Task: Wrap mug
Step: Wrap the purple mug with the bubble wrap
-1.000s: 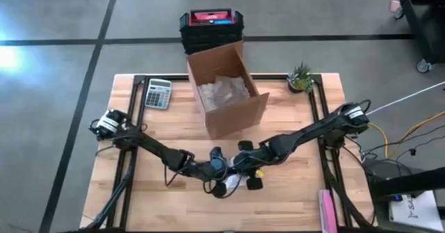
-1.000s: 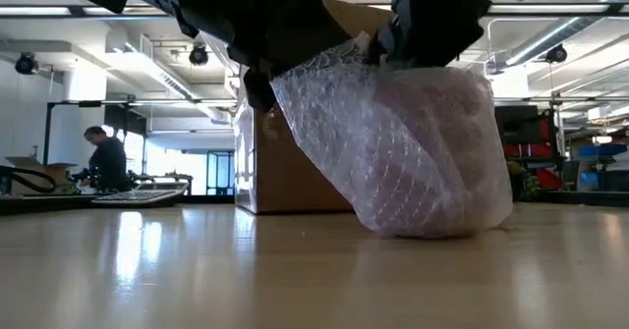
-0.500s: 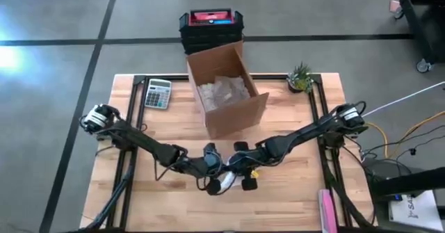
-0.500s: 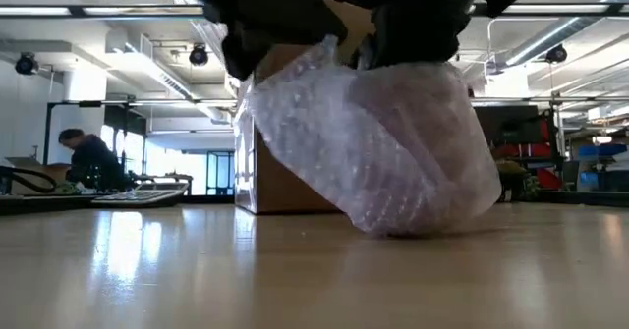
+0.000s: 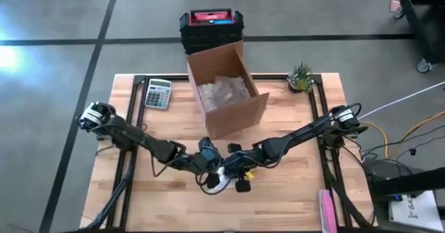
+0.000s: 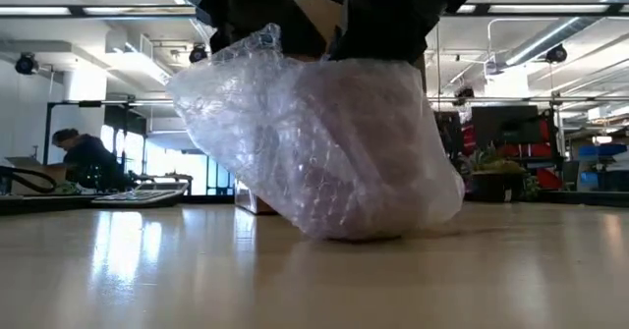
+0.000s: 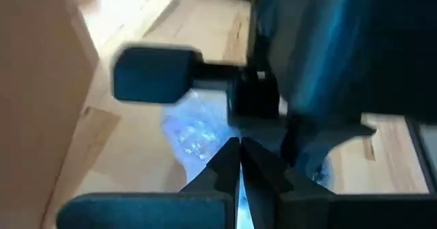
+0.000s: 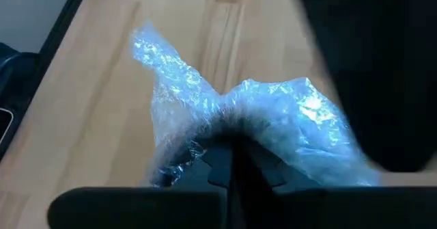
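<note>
While the bubble-wrapped mug (image 6: 324,152) sits on the wooden table (image 5: 292,191), near the middle and in front of the open cardboard box (image 5: 226,87), the 2 grippers meet above it. The left gripper (image 5: 208,165) is closed and empty at the bundle's left side, and the right gripper (image 5: 233,167) is closed on the wrap from the right. In the low view the wrap bulges to the left and its bottom touches the table. A calculator (image 5: 158,93) lies far left, a small plant (image 5: 300,77) far right.
</note>
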`<action>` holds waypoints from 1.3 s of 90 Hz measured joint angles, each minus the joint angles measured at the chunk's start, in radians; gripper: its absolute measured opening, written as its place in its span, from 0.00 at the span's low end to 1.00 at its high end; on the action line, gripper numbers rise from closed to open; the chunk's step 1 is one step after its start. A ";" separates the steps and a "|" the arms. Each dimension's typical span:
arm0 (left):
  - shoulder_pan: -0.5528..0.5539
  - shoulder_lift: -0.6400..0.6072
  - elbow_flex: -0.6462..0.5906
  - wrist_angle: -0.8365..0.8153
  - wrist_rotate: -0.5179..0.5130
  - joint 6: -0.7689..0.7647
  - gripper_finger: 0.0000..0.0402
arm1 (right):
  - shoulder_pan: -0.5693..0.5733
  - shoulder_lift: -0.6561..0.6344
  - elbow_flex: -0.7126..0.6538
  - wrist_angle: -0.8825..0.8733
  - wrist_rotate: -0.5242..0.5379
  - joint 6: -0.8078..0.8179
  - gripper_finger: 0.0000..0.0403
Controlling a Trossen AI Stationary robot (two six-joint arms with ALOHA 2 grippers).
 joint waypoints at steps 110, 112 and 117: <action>-0.008 0.112 -0.016 0.152 0.053 -0.001 0.00 | -0.006 -0.078 0.071 -0.283 0.017 -0.121 0.00; -0.008 0.112 -0.016 0.152 0.053 -0.001 0.00 | -0.006 -0.086 0.071 -0.290 0.017 -0.122 0.00; -0.008 0.112 -0.016 0.150 0.053 -0.001 0.00 | -0.006 -0.103 0.072 -0.298 0.018 -0.122 0.00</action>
